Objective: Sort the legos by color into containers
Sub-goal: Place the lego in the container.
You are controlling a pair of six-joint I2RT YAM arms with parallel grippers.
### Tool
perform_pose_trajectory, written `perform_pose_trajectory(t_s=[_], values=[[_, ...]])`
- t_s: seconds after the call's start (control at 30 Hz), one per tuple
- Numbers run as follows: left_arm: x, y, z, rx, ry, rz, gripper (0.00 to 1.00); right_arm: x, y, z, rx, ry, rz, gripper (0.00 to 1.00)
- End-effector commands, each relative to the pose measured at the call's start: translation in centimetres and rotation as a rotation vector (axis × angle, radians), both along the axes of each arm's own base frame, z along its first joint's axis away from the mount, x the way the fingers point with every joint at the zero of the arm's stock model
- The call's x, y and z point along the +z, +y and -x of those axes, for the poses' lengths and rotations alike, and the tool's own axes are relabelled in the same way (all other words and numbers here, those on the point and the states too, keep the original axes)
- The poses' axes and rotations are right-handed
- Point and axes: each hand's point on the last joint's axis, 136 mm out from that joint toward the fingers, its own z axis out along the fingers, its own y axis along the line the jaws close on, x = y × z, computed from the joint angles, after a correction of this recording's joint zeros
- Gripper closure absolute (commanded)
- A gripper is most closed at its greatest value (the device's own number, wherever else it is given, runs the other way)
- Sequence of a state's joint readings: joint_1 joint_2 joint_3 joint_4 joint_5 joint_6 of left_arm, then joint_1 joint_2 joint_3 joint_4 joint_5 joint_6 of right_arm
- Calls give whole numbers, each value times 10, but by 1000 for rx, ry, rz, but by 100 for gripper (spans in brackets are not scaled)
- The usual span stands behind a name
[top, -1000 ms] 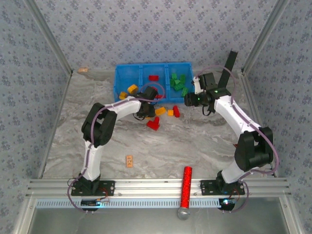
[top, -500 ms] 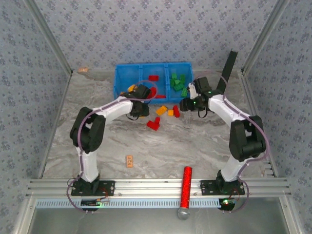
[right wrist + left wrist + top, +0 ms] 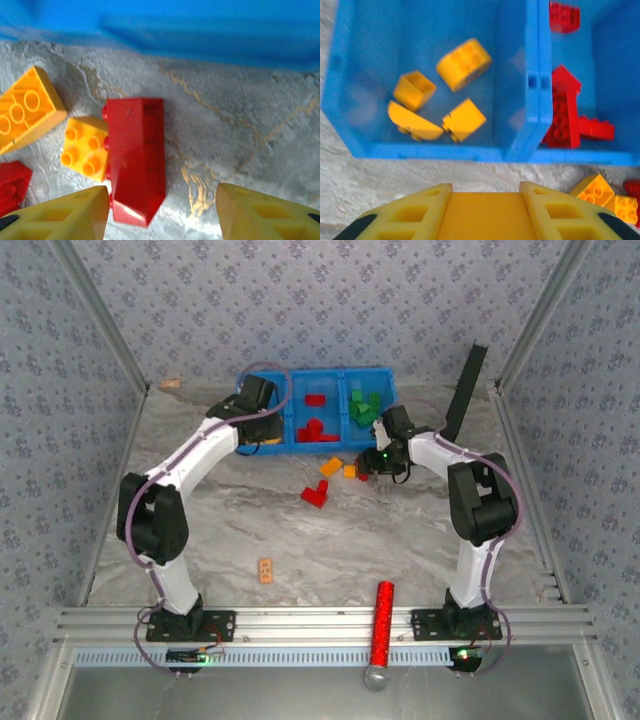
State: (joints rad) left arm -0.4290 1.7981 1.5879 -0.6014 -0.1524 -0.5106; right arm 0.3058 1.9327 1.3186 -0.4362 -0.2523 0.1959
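Left gripper (image 3: 486, 194) clamped on a yellow brick (image 3: 485, 217) over the left bin (image 3: 420, 150), four yellows (image 3: 464, 64) lying inside, reds (image 3: 565, 115) in the middle bin (image 3: 615, 55); right gripper (image 3: 161, 192) jaws wide apart, straddling a red brick (image 3: 135, 155) on the table (image 3: 225, 135) just in front of the bins (image 3: 200, 30), touching a small yellow one (image 3: 85, 147).

Nothing here can be read. The small flat tan-orange block (image 3: 265, 569) lying on the grey marbled table (image 3: 400, 540) carries dark marks, too small to make out.
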Motion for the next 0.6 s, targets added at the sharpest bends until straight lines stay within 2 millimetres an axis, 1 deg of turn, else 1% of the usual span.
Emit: perform_pose_trajectory(t_s=[0.0, 0.1, 0.27, 0.33, 0.43, 0.5, 0.57], values=[[9, 7, -21, 4, -31, -32, 76, 0, 9, -11, -9, -6, -34, 41], [6, 13, -37, 19, -30, -31, 77, -1, 14, -14, -6, -3, -46, 41], [-9, 23, -60, 49, -7, -37, 77, -3, 19, -19, 5, 0, -49, 41], [-17, 26, -67, 56, 6, -35, 77, -5, 20, -21, 8, 2, -45, 42], [-26, 28, -74, 62, 24, -39, 77, -11, 20, -20, 10, 14, -35, 46], [-32, 28, -79, 62, 32, -41, 77, -13, 19, -20, 12, 20, -30, 46], [-40, 28, -82, 63, 50, -46, 76, -16, 19, -19, 17, 30, -23, 50]])
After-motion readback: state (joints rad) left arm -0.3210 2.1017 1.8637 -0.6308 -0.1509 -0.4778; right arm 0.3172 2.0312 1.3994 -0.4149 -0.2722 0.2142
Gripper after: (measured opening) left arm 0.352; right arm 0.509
